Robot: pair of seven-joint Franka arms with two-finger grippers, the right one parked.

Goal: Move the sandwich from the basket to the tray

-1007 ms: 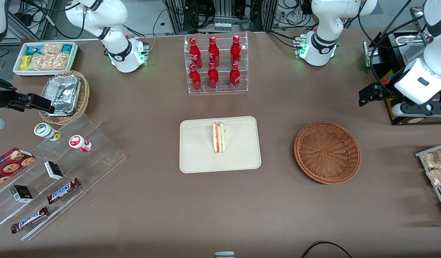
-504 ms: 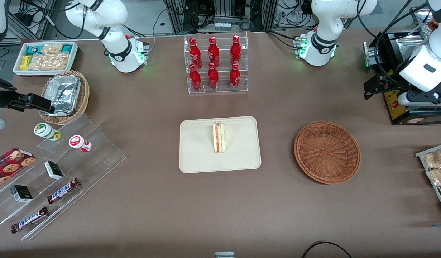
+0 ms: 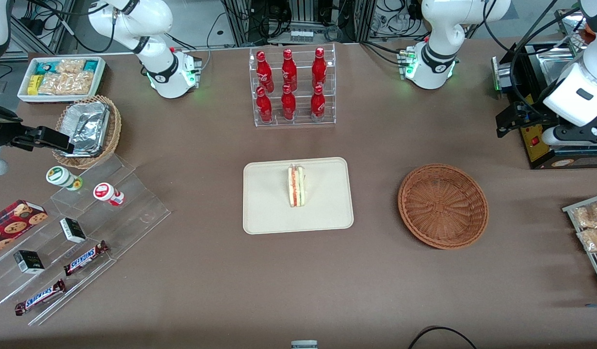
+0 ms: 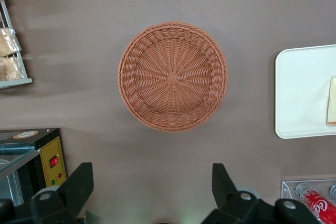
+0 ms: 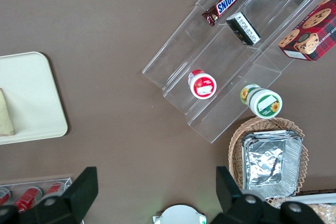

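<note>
Sandwich [image 3: 297,186] rests on cream tray [image 3: 269,213] near desk [image 3: 298,281] centre, standing on edge, filling stripe up. Reddish-brown wicker basket [image 3: 443,206] beside tray, toward working arm's end, apart from it, nothing inside. Gripper [image 3: 508,123] raised above desk at working arm's end, farther from front camera than basket, fingers [image 4: 79,187] spread wide, holding nothing. Rack of red cola bottles [image 3: 291,85] farther from front camera than tray.
</note>
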